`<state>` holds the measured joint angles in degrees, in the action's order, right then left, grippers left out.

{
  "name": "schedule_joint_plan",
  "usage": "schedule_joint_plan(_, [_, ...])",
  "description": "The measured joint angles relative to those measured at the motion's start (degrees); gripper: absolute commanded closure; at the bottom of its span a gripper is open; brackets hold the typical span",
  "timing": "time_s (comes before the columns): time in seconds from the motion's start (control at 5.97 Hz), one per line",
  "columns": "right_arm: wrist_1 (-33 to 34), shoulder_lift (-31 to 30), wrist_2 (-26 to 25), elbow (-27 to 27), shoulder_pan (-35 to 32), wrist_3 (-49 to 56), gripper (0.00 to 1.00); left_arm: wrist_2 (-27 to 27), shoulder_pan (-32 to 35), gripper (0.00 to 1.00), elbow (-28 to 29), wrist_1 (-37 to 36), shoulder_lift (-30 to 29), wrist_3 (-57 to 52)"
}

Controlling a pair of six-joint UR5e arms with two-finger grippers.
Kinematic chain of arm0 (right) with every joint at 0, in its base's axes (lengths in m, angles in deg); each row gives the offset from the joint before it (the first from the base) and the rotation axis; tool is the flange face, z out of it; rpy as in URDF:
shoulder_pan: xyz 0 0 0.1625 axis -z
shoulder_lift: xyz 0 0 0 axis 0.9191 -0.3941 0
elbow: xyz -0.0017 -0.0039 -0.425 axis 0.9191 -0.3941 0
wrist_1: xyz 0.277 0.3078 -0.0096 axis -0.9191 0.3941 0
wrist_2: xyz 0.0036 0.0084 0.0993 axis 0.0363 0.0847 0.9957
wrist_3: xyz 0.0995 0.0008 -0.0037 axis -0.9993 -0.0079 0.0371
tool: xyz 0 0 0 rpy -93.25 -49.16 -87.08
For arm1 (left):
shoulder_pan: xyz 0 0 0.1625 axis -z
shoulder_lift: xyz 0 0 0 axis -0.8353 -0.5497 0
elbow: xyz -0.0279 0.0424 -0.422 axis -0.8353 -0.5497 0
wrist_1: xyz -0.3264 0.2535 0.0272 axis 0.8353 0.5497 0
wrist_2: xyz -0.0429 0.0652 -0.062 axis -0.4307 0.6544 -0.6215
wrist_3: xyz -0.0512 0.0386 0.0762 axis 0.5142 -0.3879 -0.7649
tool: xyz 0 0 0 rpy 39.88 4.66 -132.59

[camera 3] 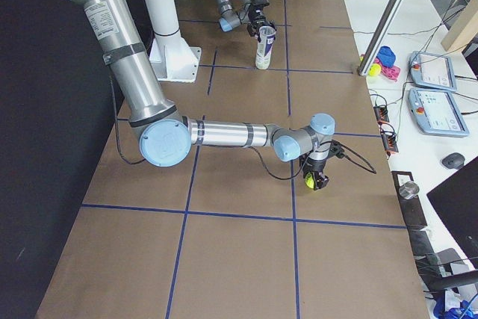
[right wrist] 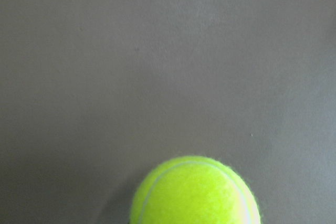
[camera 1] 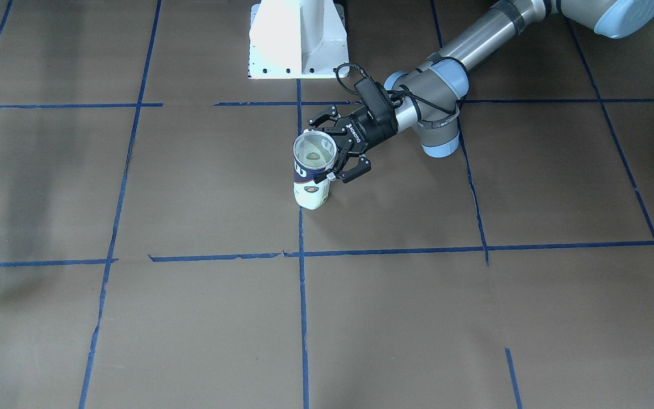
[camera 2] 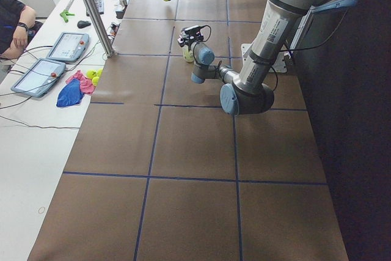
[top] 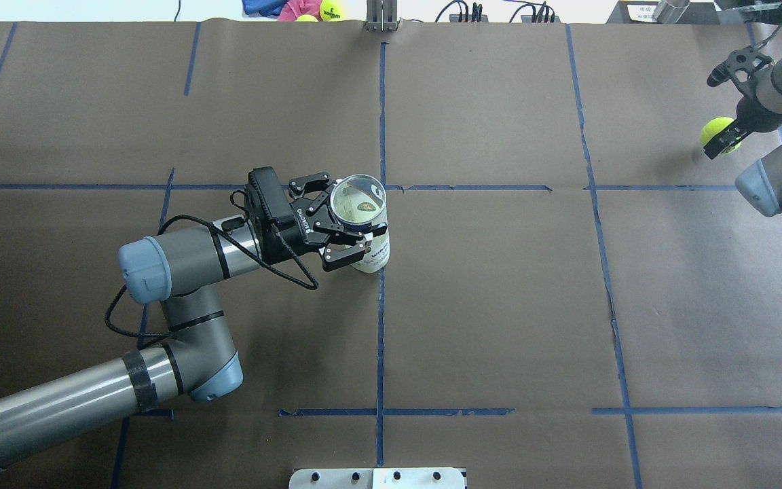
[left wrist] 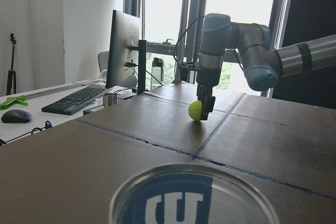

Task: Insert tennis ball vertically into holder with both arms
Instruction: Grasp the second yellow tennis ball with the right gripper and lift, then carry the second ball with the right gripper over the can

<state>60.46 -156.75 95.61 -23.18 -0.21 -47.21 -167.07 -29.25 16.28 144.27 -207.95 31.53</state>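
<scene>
"Two arms are out over the bench. Where is the can?" asked the first.

"Upright near the middle, mouth up," said the second. "Its foot is on a blue tape line just by a crossing, a little out from the white pedestal. The left fingers are closed on it from the side, just under the silvery rim."

"And the ball?"

"The tennis ball is well apart from the can, out at the robot's right end of the bench. The right fingers point straight down and pinch it between them."

"Does it touch the bench?"

"It hangs very low over the brown paper. Whether it touches cannot be told. The right wrist camera shows only the ball's top against the bench."

"Anything in the can?"

"A dim greenish shape shows at the bottom through the mouth, but what it is cannot be made out."
</scene>
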Motion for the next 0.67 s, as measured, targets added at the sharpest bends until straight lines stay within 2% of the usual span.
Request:
schedule_joint_plan(0.34, [1.8, 0.0, 4.7, 9.6, -0.2, -11.6, 1.00, 0.0, -0.1, 0.18, 0.0, 0.0, 0.0, 0.0])
schedule_joint_plan(0.5, [6.6, 0.1, 6.2, 17.3, 0.7, -18.8, 1.00, 0.0, -0.1, 0.18, 0.0, 0.0, -0.1, 0.0])
schedule_joint_plan(0.67, [15.5, 1.0, 6.5, 26.8, 3.0, -25.3, 1.00, 0.0, -0.1, 0.18, -0.1, 0.0, -0.1, 0.0])
